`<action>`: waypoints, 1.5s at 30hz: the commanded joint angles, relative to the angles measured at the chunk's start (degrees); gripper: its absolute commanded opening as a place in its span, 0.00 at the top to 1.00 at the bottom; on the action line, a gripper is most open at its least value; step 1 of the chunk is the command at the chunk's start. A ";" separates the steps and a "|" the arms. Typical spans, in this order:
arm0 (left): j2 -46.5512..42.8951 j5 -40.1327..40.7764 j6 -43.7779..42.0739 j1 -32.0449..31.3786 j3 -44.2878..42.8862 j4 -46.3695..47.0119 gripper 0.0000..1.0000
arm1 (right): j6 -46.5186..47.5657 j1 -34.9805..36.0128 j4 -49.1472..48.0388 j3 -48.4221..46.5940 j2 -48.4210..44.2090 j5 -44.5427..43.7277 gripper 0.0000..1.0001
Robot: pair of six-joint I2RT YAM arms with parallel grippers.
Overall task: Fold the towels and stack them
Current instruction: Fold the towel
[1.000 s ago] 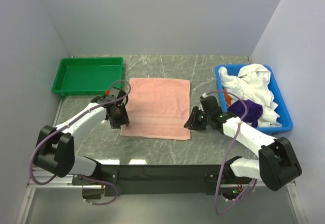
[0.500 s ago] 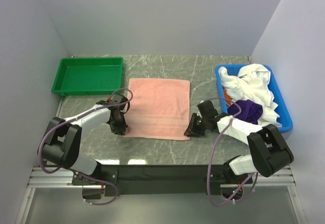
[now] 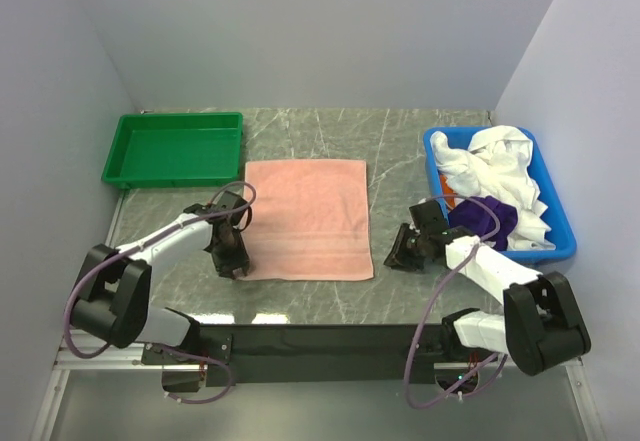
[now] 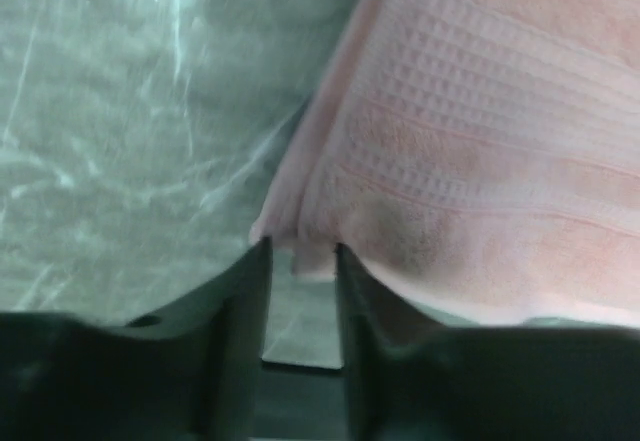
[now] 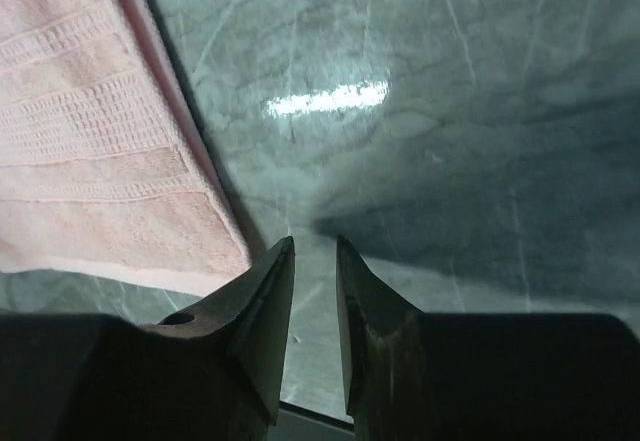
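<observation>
The salmon-pink towel [image 3: 305, 218] lies flat and folded in half on the middle of the marble worktop [image 3: 400, 141], between the two arms. The left fingers [image 4: 235, 341] are low at the near left corner of this towel. They stand a little apart, and the corner reaches into the narrow gap at their tips, but I cannot tell if they pinch it or only touch it. The right fingers [image 5: 255, 331] are also a little apart, with nothing between them. They are over bare worktop, just beside the near right corner of the towel and not touching it. At the right side stands the blue bin [image 3: 565, 239], which holds the crumpled white towels [image 3: 495, 166], the purple towel [image 3: 492, 218] and a small visible part of an orange towel [image 3: 450, 199]. The green tray [image 3: 172, 118] stands at the far left.
</observation>
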State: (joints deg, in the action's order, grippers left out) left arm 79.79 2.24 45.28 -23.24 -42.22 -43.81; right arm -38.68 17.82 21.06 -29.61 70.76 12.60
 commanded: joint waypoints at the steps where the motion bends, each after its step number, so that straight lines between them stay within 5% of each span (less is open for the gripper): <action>1: -4.19 -1.01 1.39 -0.31 -1.11 -5.49 0.55 | 3.69 -0.16 2.58 -3.61 -5.01 -2.32 0.68; 5: -6.40 1.18 0.87 -0.31 -9.25 -8.83 0.19 | 4.57 -0.16 0.22 -11.15 -5.72 -1.00 0.62; 8: -5.00 2.94 -0.45 -0.22 -16.55 -10.50 0.12 | 3.70 -0.07 -5.22 -15.64 -2.75 0.14 0.55; 13: 0.88 4.88 -4.31 1.62 -23.95 -0.42 0.17 | 1.15 0.11 -17.00 -21.98 7.18 0.15 0.51; 18: 16.95 4.35 -6.86 4.87 -34.76 9.79 0.33 | -1.40 -0.07 -24.38 -32.08 21.74 -2.05 0.56; 23: 32.41 4.87 -8.80 6.37 -47.22 13.83 0.49 | -3.42 0.02 -26.42 -41.65 33.90 -5.30 0.65; 29: 41.92 6.73 -10.03 7.16 -52.79 14.46 0.50 | -6.49 0.02 -22.74 -52.11 47.61 -8.28 0.68; 36: 42.82 4.97 -7.58 7.25 -46.30 16.21 0.48 | -12.12 -1.03 -8.60 -56.00 53.25 -16.90 0.66; 45: 36.06 -1.09 0.24 4.70 -33.81 20.25 0.47 | -8.53 -2.97 -3.66 -56.88 50.09 -21.48 0.64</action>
State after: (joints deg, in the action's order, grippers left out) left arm 116.11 5.39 41.93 -16.64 -80.14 -19.53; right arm -49.93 16.60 10.50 -85.30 122.78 -2.24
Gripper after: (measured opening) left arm 0.520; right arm 0.355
